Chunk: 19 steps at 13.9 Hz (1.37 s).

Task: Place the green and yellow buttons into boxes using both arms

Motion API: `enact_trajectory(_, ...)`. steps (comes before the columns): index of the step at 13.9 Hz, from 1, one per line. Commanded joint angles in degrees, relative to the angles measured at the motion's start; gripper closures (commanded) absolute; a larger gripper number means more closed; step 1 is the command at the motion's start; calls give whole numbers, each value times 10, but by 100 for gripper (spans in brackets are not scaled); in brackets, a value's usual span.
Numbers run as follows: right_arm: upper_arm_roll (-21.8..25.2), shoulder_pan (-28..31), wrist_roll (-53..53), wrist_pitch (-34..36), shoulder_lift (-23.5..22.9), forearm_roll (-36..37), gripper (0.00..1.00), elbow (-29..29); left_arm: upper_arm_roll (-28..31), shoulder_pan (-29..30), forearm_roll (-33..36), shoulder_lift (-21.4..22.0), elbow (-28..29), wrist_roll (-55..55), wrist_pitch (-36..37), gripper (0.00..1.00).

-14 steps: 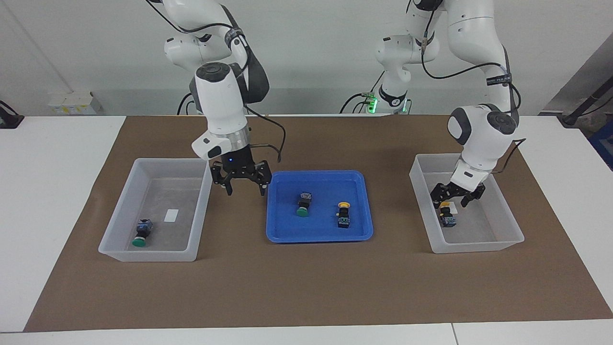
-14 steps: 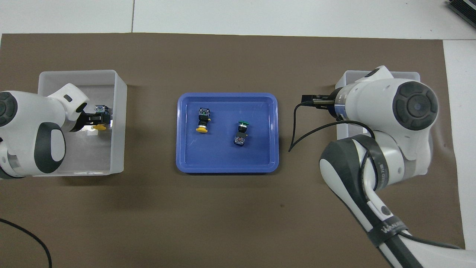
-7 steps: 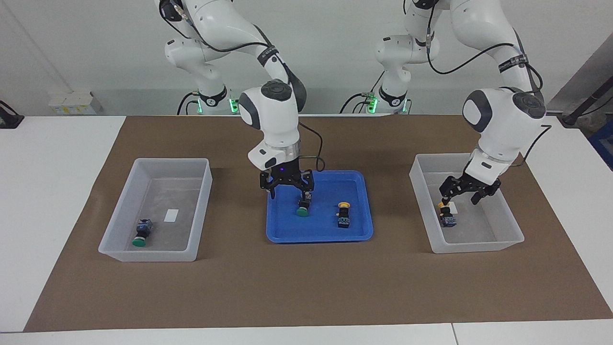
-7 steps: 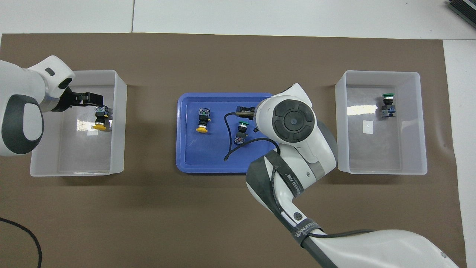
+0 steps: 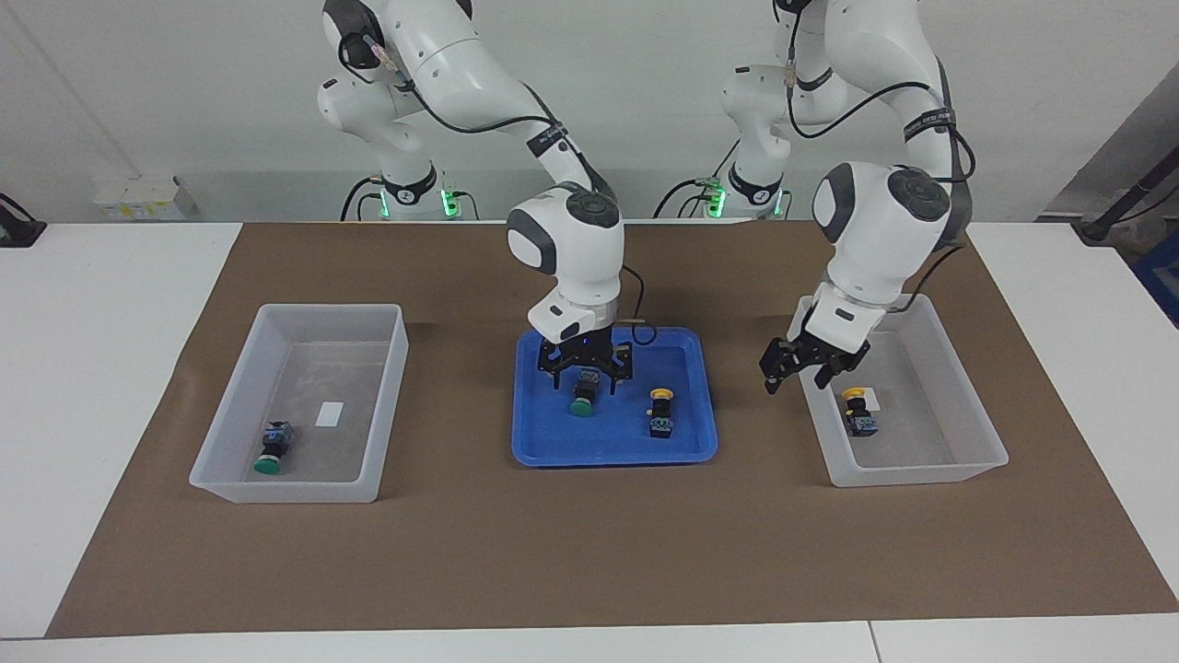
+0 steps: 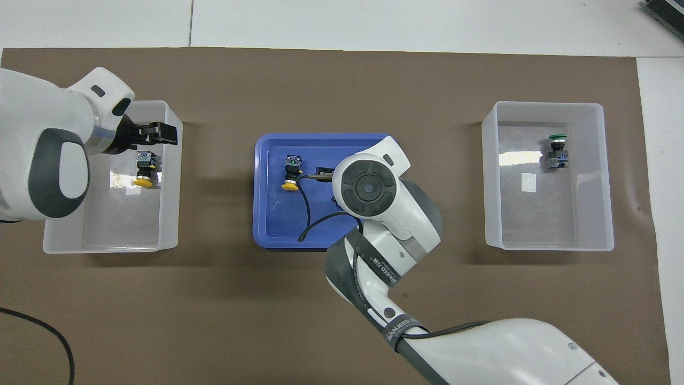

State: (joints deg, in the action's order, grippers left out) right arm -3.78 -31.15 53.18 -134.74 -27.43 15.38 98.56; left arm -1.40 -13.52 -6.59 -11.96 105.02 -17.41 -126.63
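Blue tray [image 5: 543, 447] at table centre holds one green button [image 5: 583, 401] and one yellow button [image 5: 660, 412]. The right gripper [image 5: 586, 370] is lowered over the green button, fingers spread to either side of it; the overhead view hides this button under the right arm's wrist. The left gripper [image 5: 798, 365], fingers parted and holding nothing, hangs over the rim of the bin [image 5: 976, 451] at the left arm's end, which holds a second yellow button [image 5: 858, 412]. The other bin [image 5: 221, 483] contains a second green button [image 5: 272, 449], seen unobstructed in both views.
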Motion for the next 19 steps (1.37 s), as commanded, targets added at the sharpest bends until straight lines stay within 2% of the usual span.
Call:
enact_trajectory(1,1,-15,14,-9,-17,22,4,-5,9,-41,-9,9,46,-50,-56,13)
enact_trajectory(2,1,-15,14,-8,-18,24,12,-2,8,-61,-10,6,64,-72,-101,13)
enact_trajectory(3,1,-15,14,-8,-18,24,26,0,8,-80,-10,1,79,-99,-141,13)
enact_trajectory(5,1,-16,14,-7,-17,26,68,1,8,-98,-10,-3,84,-121,-165,13)
enact_trajectory(7,1,-16,14,-5,-17,33,100,4,8,-112,-10,-12,84,-134,-169,13)
enact_trajectory(9,1,-14,15,-5,-16,43,100,7,8,-126,-10,-25,84,-139,-182,13)
enact_trajectory(11,2,-4,10,2,2,43,100,8,9,-147,-10,-58,84,-159,-210,13)
enact_trajectory(14,1,47,-15,4,48,42,100,22,10,-157,-10,-87,88,-162,-247,13)
enact_trajectory(16,1,91,-57,-3,51,41,100,23,10,-159,-10,-89,90,-162,-247,15)
enact_trajectory(17,1,104,-71,4,64,41,100,23,10,-161,-10,-90,91,-162,-247,24)
enact_trajectory(19,1,146,-115,26,93,38,100,23,10,-161,-10,-90,91,-162,-247,56)
